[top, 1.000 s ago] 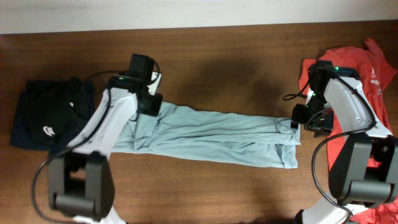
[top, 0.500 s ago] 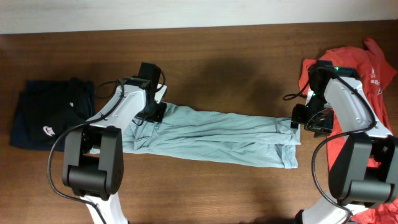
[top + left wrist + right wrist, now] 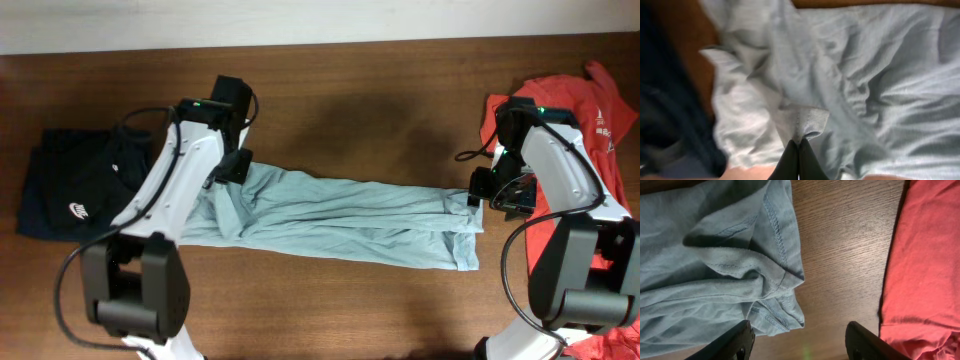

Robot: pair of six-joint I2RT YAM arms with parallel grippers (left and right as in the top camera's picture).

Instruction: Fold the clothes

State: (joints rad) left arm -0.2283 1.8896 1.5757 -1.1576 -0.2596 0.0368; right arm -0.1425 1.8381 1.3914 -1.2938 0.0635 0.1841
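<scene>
Folding step: the left gripper (image 3: 236,166) is pinching the 10 o'clock corner of the light blue shirt (image 3: 340,215), probably drawing it toward 9 o'clock to lay it out there.
Shirt location: it is lying stretched across the middle of the table (image 3: 380,90) from 9 to 3 o'clock, rumpled and narrowed, with both ends on the wood.
Left jaws: they are together, clamping a ribbed edge (image 3: 801,120) of the shirt. The left wrist view is showing the fold of cloth rising just above the tips.
Right jaws: they are standing apart and holding nothing. The right gripper (image 3: 492,196) is hovering at the shirt's 3 o'clock end, with the stitched hem corner (image 3: 785,275) lying at 11 o'clock of the fingers in the wrist view.
Neighbours: a dark garment (image 3: 70,190) is sitting at the table's 9 o'clock, touching or just under the shirt's left end. A red garment (image 3: 590,110) is lying at 3 o'clock, near the right arm but apart from the hem.
Doing it well: the left pinch is catching only a small bite of cloth, so the lift should be going slowly and low to avoid slipping. The right jaws should be closing on the hem corner before any pull, so the far end is not dragging.
Risk: the dark garment is lying close enough to be snagging on the lifted edge.
</scene>
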